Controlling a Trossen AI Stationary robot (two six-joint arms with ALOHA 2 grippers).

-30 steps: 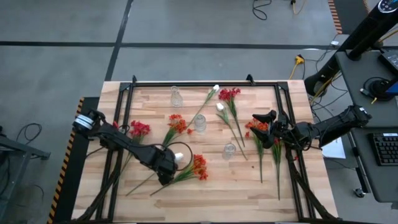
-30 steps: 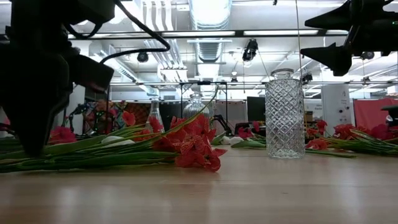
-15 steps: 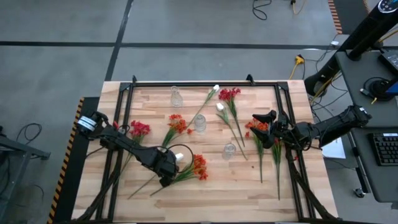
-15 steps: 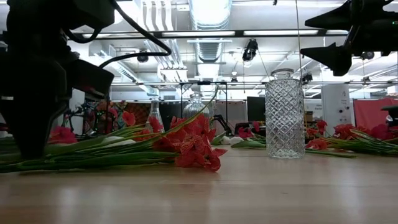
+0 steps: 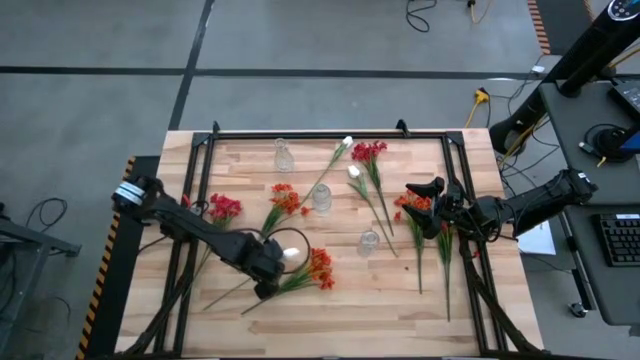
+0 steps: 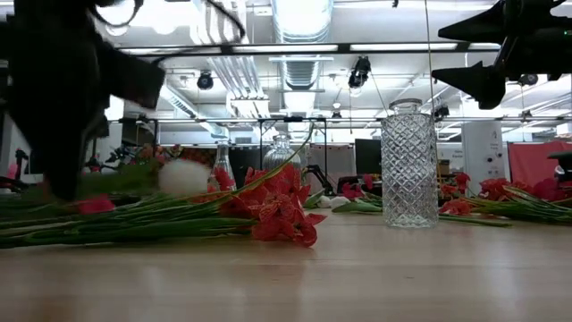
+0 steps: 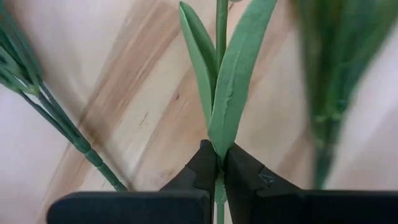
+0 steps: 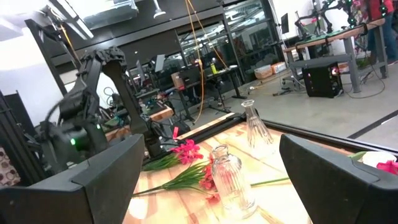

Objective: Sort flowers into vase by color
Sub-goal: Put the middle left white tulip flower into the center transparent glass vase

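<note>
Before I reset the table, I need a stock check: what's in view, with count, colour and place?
vases: three, clear glass, mid-table
crimson flowers: two, left side and far middle
orange-red flowers: at least three, spread left to right
white-bud flowers: three, two far middle, one near left
table: one, light wood
left tool: dark, shut on a white-bud stalk, near left
right tool: dark, open, above right-side flowers

Three vases [image 5: 321, 197] run from the far edge toward the surface [image 5: 400, 300] middle, with flowers [image 5: 284, 199] scattered between; more stems [image 5: 432, 240] lie by the right edge.
</note>
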